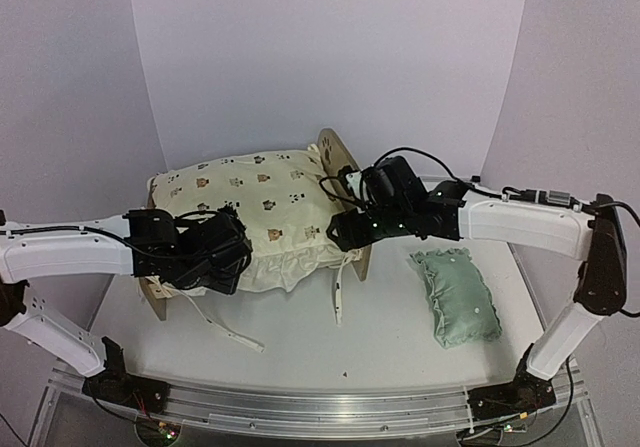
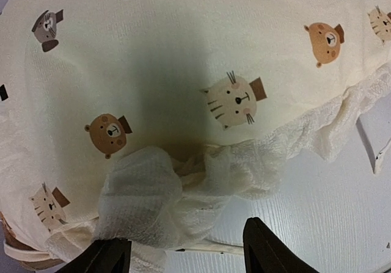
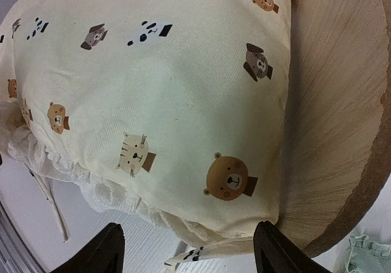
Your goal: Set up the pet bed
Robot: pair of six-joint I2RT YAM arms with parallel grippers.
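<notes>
The pet bed (image 1: 336, 151) stands across the far middle of the table (image 1: 385, 352). Its arched headboard is at the right end and its foot points toward the left arm. Nearly all of the frame is covered by the cream bear-print cushion (image 1: 255, 197) lying on top, so only the headboard and a wooden leg at the near left corner show from above. The left gripper (image 1: 232, 257) hangs over the bed's near left corner with its jaws parted and nothing between them. In its wrist view the two dark fingertips (image 2: 263, 251) stand apart at the bottom edge. The cushion's bunched gauzy frill (image 2: 177, 187) lies just beyond them, with the printed fabric (image 2: 183, 65) filling the space above. The right gripper (image 1: 338, 232) sits at the near side of the headboard end, jaws likewise spread and holding nothing. From its wrist camera the fingers (image 3: 278, 251) frame the cushion's lower corner (image 3: 183, 102), and the wooden headboard (image 3: 336, 102) curves down the right side, just beyond the right-hand finger. Two cushion ties (image 1: 228, 329) trail onto the table in front of the bed. A small mint green pillow (image 1: 456, 297) lies apart on the table to the right of the bed, beneath the right arm.
</notes>
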